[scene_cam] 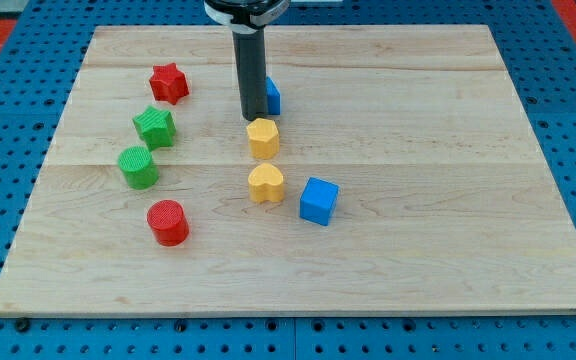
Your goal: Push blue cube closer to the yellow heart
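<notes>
The blue cube (319,200) sits near the board's middle, just right of the yellow heart (265,184), with a small gap between them. My tip (254,118) stands at the view's top centre, just above a second yellow block (263,137), which looks hexagonal. The rod partly hides another blue block (272,96) to its right; that block's shape cannot be made out. My tip is well above the blue cube and to its left, apart from it.
A red star (169,82), a green star-like block (155,127), a green cylinder (138,167) and a red cylinder (168,222) stand in a column on the left. The wooden board (448,150) lies on a blue pegboard.
</notes>
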You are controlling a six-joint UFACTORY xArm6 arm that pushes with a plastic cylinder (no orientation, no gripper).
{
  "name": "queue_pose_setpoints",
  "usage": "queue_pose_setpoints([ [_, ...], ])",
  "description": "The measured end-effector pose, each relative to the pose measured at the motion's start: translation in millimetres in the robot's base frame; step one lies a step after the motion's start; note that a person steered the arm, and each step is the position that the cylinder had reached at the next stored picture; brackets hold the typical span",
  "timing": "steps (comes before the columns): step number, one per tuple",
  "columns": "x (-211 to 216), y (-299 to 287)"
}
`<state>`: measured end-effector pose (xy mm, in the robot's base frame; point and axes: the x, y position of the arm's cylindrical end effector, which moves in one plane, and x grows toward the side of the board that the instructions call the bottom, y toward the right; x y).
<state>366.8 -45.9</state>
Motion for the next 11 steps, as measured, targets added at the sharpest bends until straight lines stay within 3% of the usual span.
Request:
queue_pose_setpoints([
  [2, 55.3, 85.0],
  [4, 99.6, 88.8],
  [6, 136.0, 134.2],
  [10, 166.1, 56.2],
  [11, 152.3, 121.5],
])
